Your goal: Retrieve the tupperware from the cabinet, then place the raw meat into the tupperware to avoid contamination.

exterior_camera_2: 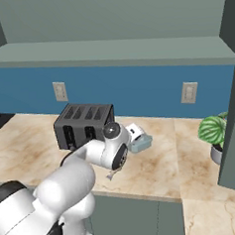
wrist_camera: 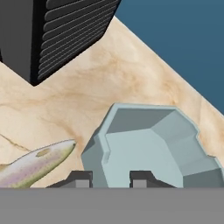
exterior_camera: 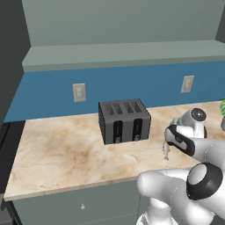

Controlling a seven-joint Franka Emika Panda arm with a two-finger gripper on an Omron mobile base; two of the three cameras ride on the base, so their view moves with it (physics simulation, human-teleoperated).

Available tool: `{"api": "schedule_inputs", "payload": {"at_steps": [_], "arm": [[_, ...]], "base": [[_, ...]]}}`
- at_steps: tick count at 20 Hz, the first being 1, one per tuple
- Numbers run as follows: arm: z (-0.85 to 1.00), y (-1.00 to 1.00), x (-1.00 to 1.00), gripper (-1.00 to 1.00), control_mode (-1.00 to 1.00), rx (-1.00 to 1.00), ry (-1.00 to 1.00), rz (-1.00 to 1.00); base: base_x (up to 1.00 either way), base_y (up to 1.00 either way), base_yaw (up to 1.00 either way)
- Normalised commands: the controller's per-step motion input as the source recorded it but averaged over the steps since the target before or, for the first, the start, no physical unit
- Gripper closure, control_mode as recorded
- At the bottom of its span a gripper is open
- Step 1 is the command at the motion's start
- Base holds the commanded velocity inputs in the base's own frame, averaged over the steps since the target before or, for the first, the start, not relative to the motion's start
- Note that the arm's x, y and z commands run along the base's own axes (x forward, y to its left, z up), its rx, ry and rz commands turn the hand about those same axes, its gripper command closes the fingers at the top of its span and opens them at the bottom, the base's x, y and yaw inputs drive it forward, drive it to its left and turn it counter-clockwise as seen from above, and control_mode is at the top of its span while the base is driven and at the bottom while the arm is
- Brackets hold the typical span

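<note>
The tupperware [exterior_camera_2: 141, 143] is seen already out on the bench [exterior_camera: 61, 149], right of the toaster [exterior_camera: 124, 121], open side up. The fish [wrist_camera: 37, 162] is found just beside it, to its near left, close to the bench's front edge [exterior_camera: 66, 188]. The fish is lying on the bench, not lifted off it.

The jaws are held wide open above the near rim of the tupperware. Nothing is seen pinched between the fingertips [wrist_camera: 81, 179], and the fish is seen off to one side of them in the hand view, not between them.

The fish is judged to be light, slim and probably slippery, with a body that tapers toward the tail. A pinch across the thick middle, square to its length, is to be preferred. A grip near the tail would likely be lost, and the fish could be swung or dropped.

The tupperware is judged to be light and stiff, so it could easily be shoved along the smooth bench if its rim is struck. It is shallow and little longer than the fish, so the fish should be laid along its longest span and let go low.

Open bench is left between the toaster and the plant [exterior_camera_2: 212, 130]. The way from fish to tupperware is short and unblocked. Care is called for at the front edge, over which the fish could be knocked, and under the cabinet [exterior_camera: 123, 55] overhead, by which high lifts are limited.
</note>
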Motion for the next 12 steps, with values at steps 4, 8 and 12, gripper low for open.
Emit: {"api": "schedule_inputs", "payload": {"at_steps": [4, 8, 12], "arm": [[-0.22, -0.10, 0.10, 1.00, -1.00, 0.00, 0.00, 0.02], [-0.24, -0.16, 0.13, 1.00, -1.00, 0.00, 0.00, 0.02], [-0.22, -0.14, 0.16, 1.00, -1.00, 0.00, 0.00, 0.02]], "base": [[0.00, 0.00, 0.00], [0.00, 0.00, 0.00], [0.00, 0.00, 0.00]]}}
